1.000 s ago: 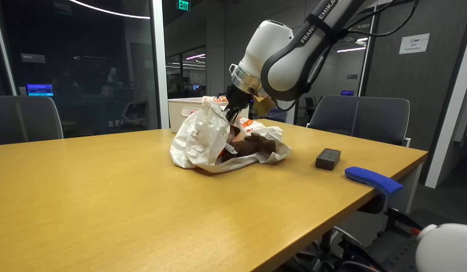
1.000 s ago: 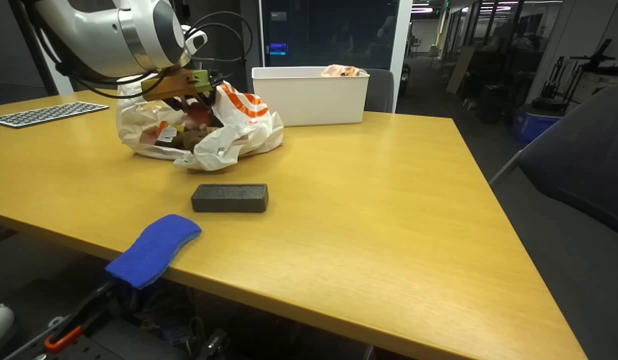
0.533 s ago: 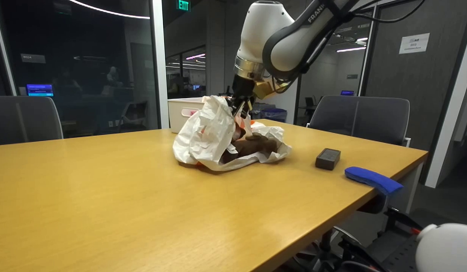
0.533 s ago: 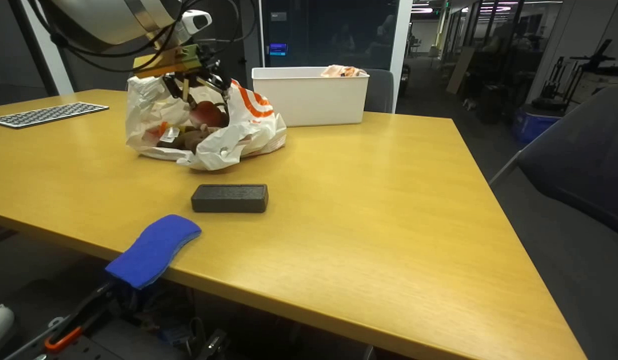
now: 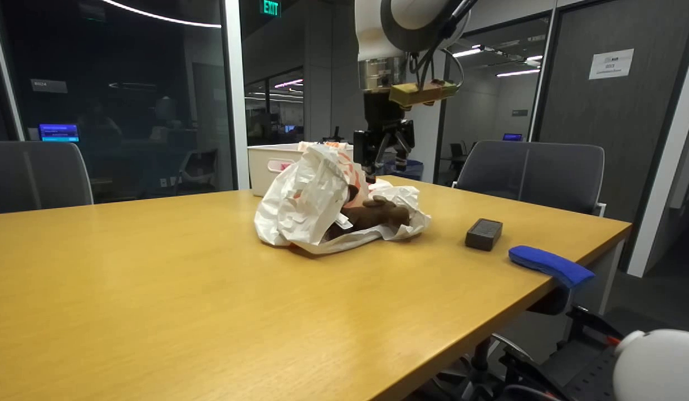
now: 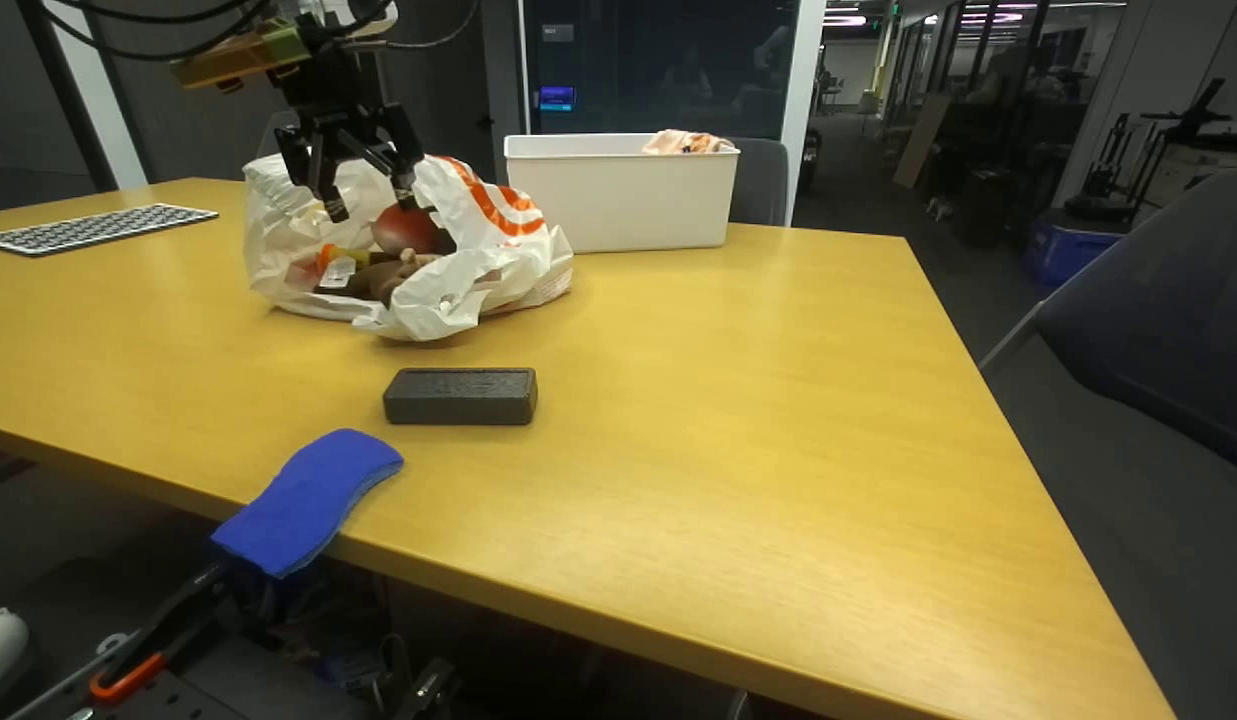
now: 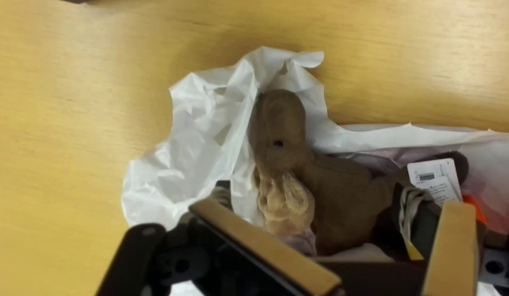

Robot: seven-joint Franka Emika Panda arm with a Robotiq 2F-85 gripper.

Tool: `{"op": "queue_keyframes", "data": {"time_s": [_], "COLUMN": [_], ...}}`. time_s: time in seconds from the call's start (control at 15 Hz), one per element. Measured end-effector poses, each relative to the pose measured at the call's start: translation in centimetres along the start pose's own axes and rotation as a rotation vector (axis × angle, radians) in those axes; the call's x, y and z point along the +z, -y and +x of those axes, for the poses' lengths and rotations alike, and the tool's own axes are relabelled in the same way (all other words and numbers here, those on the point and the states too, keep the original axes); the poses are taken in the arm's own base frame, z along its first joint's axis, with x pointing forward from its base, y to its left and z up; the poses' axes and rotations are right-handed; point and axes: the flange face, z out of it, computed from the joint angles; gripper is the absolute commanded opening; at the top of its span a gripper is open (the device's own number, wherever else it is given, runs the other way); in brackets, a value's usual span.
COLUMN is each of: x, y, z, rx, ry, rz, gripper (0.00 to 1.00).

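My gripper (image 6: 370, 202) stands open above the mouth of a crumpled white plastic bag (image 6: 498, 270) with orange marks, and nothing is held between its fingers. In both exterior views it points downward. Inside the bag lies a brown plush animal (image 7: 345, 193) with lighter antlers and a white tag (image 7: 433, 176); it shows below the spread fingers in the wrist view. A round reddish thing (image 6: 403, 230) sits behind the plush, close under one fingertip; whether they touch I cannot tell. Part of the bag's contents is hidden by its folds.
Behind the bag is a white bin (image 6: 618, 195) with a patterned cloth (image 6: 688, 142) showing over its rim. A dark grey block (image 6: 460, 397) lies on the table in front. A blue pad (image 6: 308, 500) overhangs the table edge. A keyboard (image 6: 98, 228) lies on the far side.
The gripper has opened, risen out of the bag and swung from a slant to point nearly straight down. The bag has shifted slightly, and the reddish thing shows more plainly in it.
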Motion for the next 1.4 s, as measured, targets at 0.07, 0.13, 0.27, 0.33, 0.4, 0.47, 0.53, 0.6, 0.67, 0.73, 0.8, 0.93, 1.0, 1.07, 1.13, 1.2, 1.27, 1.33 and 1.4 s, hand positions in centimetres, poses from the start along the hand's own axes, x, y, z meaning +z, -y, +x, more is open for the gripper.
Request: {"op": "queue_keyframes", "data": {"time_s": [0.07,0.13,0.27,0.33,0.4,0.47,0.53,0.6,0.67,0.73,0.8,0.93,1.0,1.07,1.13,1.2,1.27,1.33,1.4], "x": [0.0,0.3,1.6,2.3,3.0,3.8,4.5,5.1,5.5,5.8,6.1,6.5,6.6,6.6,6.8,7.0,7.2,7.5,7.8], "y": [-0.3,-0.6,-1.1,-1.3,-1.5,-1.7,-1.9,-2.3,-2.8,-3.4,-4.0,-5.3,-5.9,-6.5,-6.9,-7.2,-7.4,-7.5,-7.5], "z": [-0.3,-0.5,-1.2,-1.5,-1.8,-2.2,-2.5,-2.6,-2.7,-2.7,-2.7,-2.4,-2.3,-2.2,-2.2,-2.1,-2.1,-2.2,-2.2], "rx": [0.004,0.003,0.012,0.023,0.036,0.052,0.069,0.088,0.107,0.131,0.152,0.199,0.223,0.242,0.259,0.272,0.282,0.291,0.298], "ry": [0.011,0.021,0.043,0.05,0.05,0.048,0.041,0.026,0.009,-0.008,-0.026,-0.059,-0.069,-0.074,-0.072,-0.069,-0.066,-0.065,-0.063], "rz": [0.003,0.006,0.007,0.004,-0.005,-0.013,-0.021,-0.033,-0.046,-0.055,-0.062,-0.067,-0.066,-0.066,-0.066,-0.066,-0.066,-0.063,-0.06], "gripper": [1.0,1.0,1.0,1.0,1.0,1.0,1.0,1.0,1.0,1.0,1.0,1.0,1.0,1.0,1.0,1.0,1.0,1.0,1.0]}}
